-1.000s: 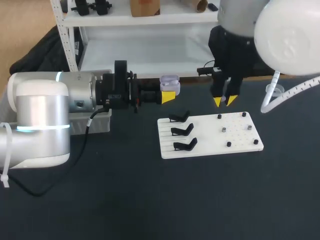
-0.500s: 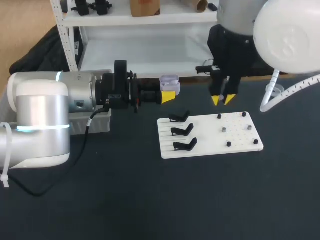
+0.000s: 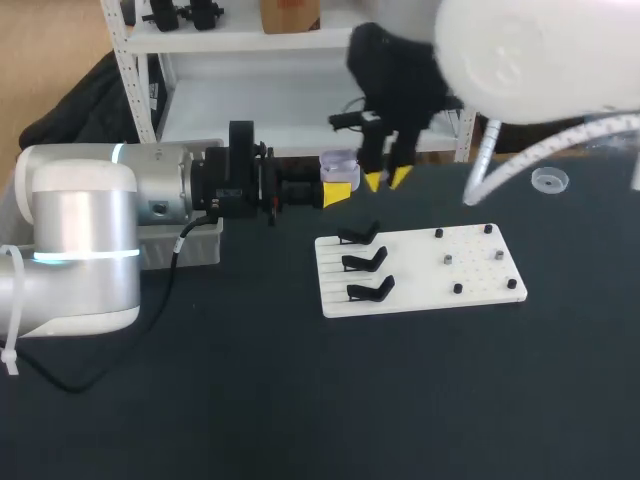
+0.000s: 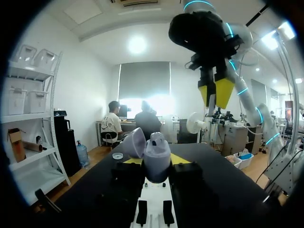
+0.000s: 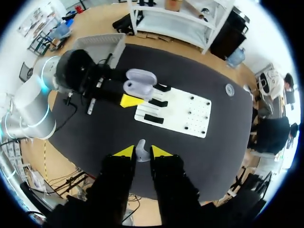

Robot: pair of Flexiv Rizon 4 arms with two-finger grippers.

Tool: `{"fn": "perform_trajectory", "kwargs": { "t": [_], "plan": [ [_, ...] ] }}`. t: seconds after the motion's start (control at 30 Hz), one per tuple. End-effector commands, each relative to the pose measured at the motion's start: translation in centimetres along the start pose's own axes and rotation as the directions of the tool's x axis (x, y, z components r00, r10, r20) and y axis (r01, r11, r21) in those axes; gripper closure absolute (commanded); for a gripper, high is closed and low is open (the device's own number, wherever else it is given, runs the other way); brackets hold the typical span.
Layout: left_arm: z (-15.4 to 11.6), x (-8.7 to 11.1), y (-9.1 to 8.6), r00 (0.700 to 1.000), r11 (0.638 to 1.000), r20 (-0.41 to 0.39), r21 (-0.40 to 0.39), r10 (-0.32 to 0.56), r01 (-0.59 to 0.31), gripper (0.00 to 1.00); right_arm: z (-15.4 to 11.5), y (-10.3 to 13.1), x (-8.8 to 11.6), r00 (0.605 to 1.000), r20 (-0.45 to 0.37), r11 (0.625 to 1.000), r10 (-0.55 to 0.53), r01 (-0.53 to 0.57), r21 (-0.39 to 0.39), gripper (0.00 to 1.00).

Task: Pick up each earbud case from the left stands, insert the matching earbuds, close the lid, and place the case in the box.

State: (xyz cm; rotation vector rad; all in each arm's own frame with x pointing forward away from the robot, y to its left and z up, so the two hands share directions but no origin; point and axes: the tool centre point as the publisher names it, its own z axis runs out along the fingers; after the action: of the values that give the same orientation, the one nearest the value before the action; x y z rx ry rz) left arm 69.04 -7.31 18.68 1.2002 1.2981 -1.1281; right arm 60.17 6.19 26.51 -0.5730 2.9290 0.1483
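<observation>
My left gripper (image 3: 338,186) is shut on a lavender earbud case (image 3: 340,160), held above the table beyond the white board (image 3: 420,270). In the left wrist view the case (image 4: 156,154) stands between the yellow tips with its lid (image 4: 135,142) swung open. My right gripper (image 3: 386,179) hangs tips-down just right of the case, seen overhead in the left wrist view (image 4: 214,93). The right wrist view shows it (image 5: 142,152) shut on a small pale earbud (image 5: 141,149), with the case (image 5: 139,81) ahead of it. Three black stands (image 3: 364,262) on the board are bare.
Small pegs dot the board's right half. A grey bin (image 3: 196,246) sits behind my left arm at the table's left. A small clear disc (image 3: 548,180) lies at the far right.
My right arm has swung left and slightly up, from over the board's far edge to beside the held case. The left arm and case have stayed put.
</observation>
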Motion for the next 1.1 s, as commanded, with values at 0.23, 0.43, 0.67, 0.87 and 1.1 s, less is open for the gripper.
{"fn": "perform_trajectory", "kwargs": {
  "t": [0.23, 0.43, 0.67, 0.87, 1.1],
  "plan": [
    [0.0, 0.0, 0.0, 1.000, 1.000, 0.002, -0.002, 0.001, -0.001, 1.00, -1.0, 1.8, -4.4, 0.994, -0.053, 0.995, -0.097, 0.098, 0.024, 1.00],
    [0.0, 0.0, 0.0, 1.000, 1.000, 0.002, -0.002, 0.001, -0.001, 1.00, -1.4, 2.0, -5.6, 0.992, -0.033, 0.990, -0.118, 0.120, 0.071, 1.00],
    [0.0, 0.0, 0.0, 1.000, 1.000, 0.002, -0.002, 0.001, -0.001, 1.00, -1.4, 2.0, -5.6, 0.992, -0.033, 0.990, -0.118, 0.120, 0.071, 1.00],
    [0.0, 0.0, 0.0, 1.000, 1.000, 0.002, -0.002, 0.001, -0.001, 1.00, -1.4, 2.0, -5.6, 0.992, -0.033, 0.990, -0.118, 0.120, 0.071, 1.00],
    [0.0, 0.0, 0.0, 1.000, 1.000, 0.002, -0.002, 0.001, -0.001, 1.00, -1.4, 2.0, -5.6, 0.992, -0.033, 0.990, -0.118, 0.120, 0.071, 1.00]
  ]
}}
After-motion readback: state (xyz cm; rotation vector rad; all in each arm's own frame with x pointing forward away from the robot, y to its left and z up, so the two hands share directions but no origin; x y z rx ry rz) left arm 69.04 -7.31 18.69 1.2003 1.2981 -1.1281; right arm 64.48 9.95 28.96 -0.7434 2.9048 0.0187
